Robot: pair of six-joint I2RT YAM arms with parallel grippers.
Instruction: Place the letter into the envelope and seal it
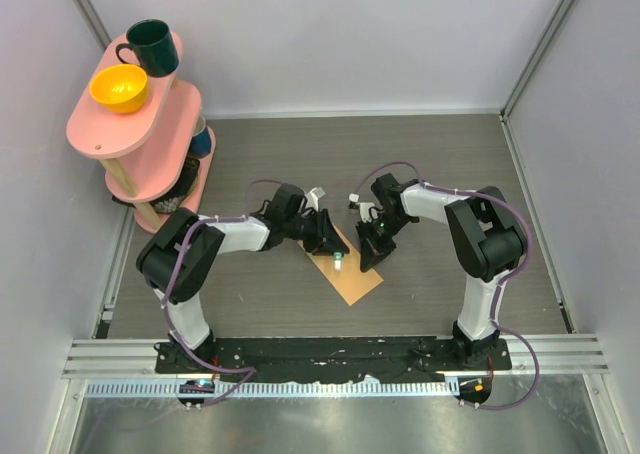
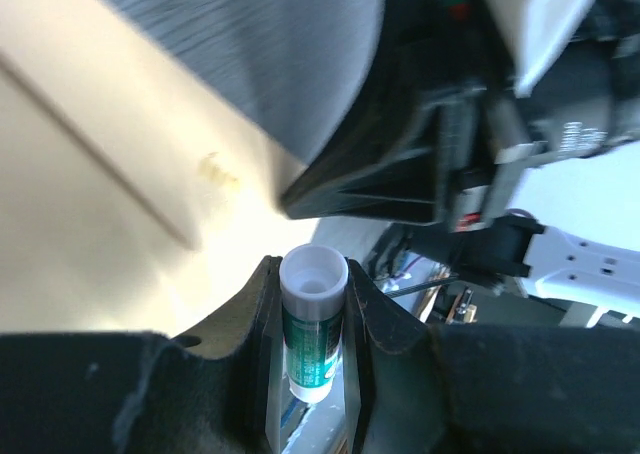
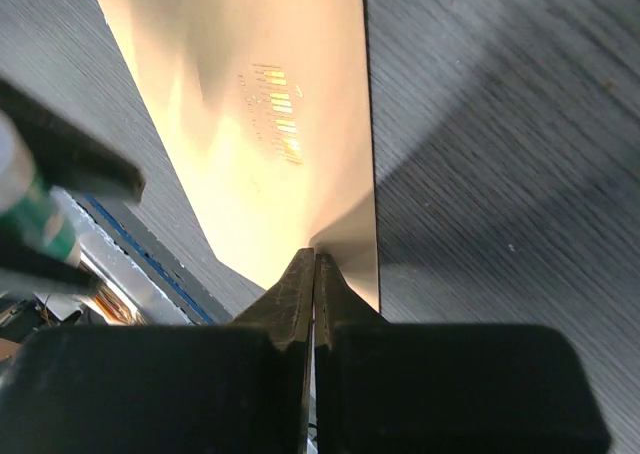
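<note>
Tan-brown kraft paper envelope [image 1: 352, 282] lies flat at frame centre, long axis running upper left to lower right. Left gripper [image 1: 337, 254], over its upper-left end, clamps a white-capped green glue stick [image 2: 313, 319]. Right gripper [image 1: 369, 254] is closed at its right edge.

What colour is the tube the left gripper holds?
The tube is green with white ends; best in left wrist view.

Smooth, matt tan kraft paper for the envelope [image 3: 270, 124], faintly creased. Dark grey counter [image 1: 430, 164] with a fine brushed grain and low sheen. Glossy white plastic glue stick [image 2: 312, 324] with a shiny green label. Matt black hard plastic on the left hand [image 2: 313, 274] and right hand [image 3: 315, 264]. Glossy dark green mug [image 1: 152, 46], glossy yellow bowl [image 1: 119, 88], smooth pink shelf [image 1: 150, 134].
</note>
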